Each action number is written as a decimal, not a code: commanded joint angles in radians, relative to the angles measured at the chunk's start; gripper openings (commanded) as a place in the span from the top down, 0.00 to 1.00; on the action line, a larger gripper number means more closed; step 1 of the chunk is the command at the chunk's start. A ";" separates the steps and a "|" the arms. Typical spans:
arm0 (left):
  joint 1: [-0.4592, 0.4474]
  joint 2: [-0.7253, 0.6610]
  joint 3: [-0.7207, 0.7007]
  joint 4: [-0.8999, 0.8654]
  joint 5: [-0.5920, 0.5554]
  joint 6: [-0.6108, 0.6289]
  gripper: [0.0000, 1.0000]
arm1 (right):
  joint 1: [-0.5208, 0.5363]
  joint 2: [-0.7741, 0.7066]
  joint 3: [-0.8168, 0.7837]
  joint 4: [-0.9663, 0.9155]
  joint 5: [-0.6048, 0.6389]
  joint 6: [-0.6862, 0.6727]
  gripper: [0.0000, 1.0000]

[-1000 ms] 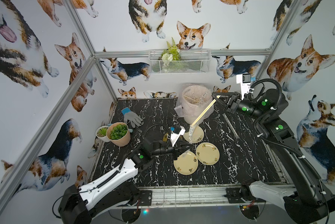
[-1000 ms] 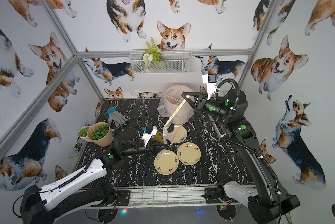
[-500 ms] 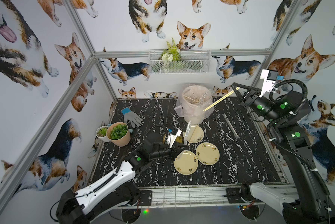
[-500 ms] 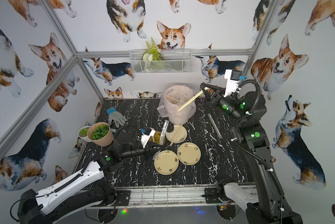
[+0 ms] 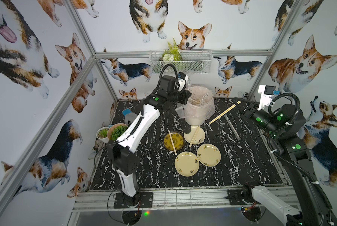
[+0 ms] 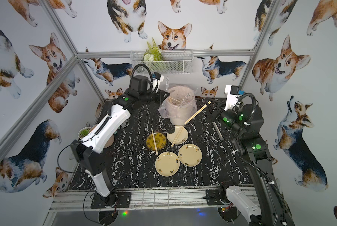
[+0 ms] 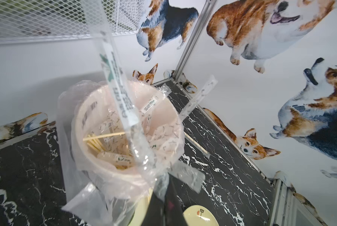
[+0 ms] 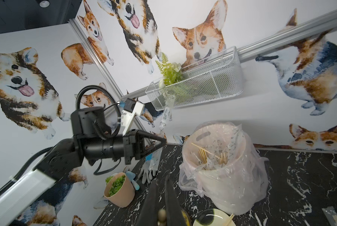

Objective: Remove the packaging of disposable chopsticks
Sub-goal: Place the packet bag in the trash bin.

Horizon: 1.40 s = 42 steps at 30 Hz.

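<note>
1. Corgi-print walls enclose a black marbled worktop (image 5: pixel 144 176), with a lined bin (image 5: pixel 197 117) at the back and four dishes in the middle.
2. Since a moment ago the left arm has swung from the dishes up to the bin. The left end effector (image 6: pixel 164 95) is pinched tight on an empty clear sleeve (image 7: pixel 122 97), which stands up from its tips just beside the bin's rim.
3. The right end effector (image 5: pixel 241 103) has moved to the right, still raised high. It is clamped narrow on one end of a bare chopstick pair (image 5: pixel 224 112), which slants down toward the cream plate (image 5: pixel 201 135).
4. Sleeve and sticks are now well apart, so this pair looks fully unwrapped. What is left is to drop the sleeve into the bin and lay the sticks down.
5. Bare pairs already lie on the cream plate and on the dark patterned dish (image 5: pixel 180 140). What appears to be a wrapped pair (image 5: pixel 231 127) lies on the worktop near the right arm.
</note>
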 commanded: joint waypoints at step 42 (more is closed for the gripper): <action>-0.050 0.320 0.330 -0.193 -0.012 0.065 0.00 | -0.002 0.037 -0.315 -0.156 -0.323 0.078 1.00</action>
